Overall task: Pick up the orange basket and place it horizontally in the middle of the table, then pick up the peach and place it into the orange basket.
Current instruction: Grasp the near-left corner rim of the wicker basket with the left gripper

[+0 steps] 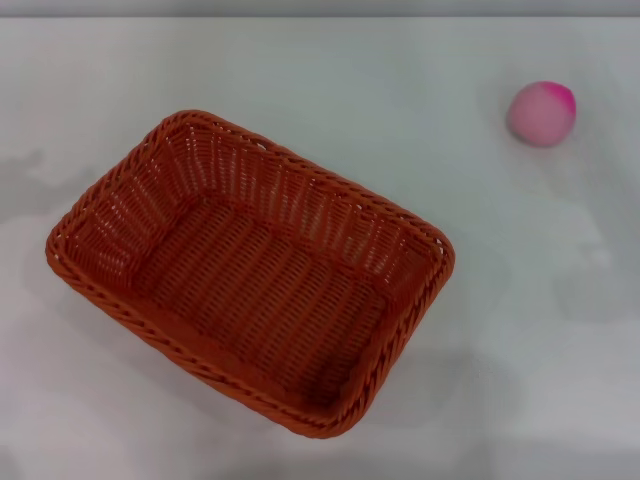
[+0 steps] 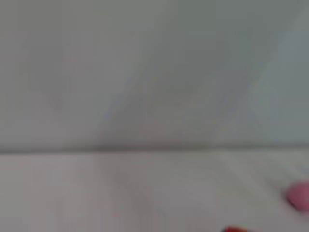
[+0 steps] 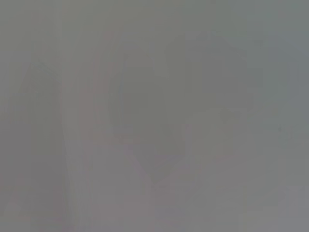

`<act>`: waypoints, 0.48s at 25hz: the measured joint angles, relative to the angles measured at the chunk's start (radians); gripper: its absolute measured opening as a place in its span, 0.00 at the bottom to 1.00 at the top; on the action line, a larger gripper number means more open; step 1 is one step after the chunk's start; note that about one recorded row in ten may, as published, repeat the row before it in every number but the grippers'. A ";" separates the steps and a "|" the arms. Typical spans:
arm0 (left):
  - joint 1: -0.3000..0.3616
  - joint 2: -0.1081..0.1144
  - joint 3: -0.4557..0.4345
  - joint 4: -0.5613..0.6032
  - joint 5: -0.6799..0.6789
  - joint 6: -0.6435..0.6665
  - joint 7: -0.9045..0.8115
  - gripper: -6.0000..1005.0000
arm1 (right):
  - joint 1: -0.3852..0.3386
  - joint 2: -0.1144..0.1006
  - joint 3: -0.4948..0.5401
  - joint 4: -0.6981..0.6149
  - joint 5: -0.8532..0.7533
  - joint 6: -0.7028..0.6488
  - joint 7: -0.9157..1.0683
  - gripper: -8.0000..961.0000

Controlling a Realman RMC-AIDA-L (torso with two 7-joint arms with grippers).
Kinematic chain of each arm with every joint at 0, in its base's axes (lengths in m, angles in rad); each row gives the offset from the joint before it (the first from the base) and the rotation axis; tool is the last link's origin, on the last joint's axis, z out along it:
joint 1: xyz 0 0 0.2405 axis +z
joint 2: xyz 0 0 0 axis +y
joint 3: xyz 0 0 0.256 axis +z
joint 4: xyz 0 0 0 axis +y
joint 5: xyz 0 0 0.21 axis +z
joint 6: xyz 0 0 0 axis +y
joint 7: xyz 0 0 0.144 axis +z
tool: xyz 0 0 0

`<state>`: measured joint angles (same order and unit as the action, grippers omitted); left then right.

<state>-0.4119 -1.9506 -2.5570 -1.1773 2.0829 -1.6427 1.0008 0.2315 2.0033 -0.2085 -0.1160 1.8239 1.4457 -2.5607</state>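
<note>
No fingers of either gripper show in any view, so I cannot tell how they stand; both arms are out of the head view.

From the head view, the basket [image 1: 250, 275] sits open side up on the table [image 1: 520, 330], turned at a slant, its long sides running from the far left toward the near right. It lies left of the middle and holds nothing. The peach [image 1: 541, 113] rests on the table toward the far right, well apart from the basket, its brighter blush on the upper right side.

The left wrist view gives what the head view does not: a low look along the tabletop to a grey wall, with the peach [image 2: 299, 195] at one edge and a sliver of the basket [image 2: 234, 229] at another. The right wrist view is only a grey blur.

No writing or labels can be read anywhere.
</note>
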 joint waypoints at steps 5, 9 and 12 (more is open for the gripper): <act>-0.109 0.017 0.012 -0.001 0.219 -0.062 -0.046 0.84 | 0.002 0.001 0.001 0.002 0.002 0.000 -0.009 0.89; -0.149 0.012 0.078 0.014 0.299 -0.060 -0.047 0.84 | 0.005 0.003 0.002 0.007 0.003 0.001 -0.010 0.89; -0.162 0.000 0.137 0.018 0.300 -0.043 -0.042 0.83 | 0.005 0.003 0.002 0.009 0.005 0.001 -0.010 0.89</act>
<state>-0.5744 -1.9501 -2.4197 -1.1590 2.3829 -1.6861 0.9583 0.2366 2.0065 -0.2070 -0.1071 1.8294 1.4465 -2.5706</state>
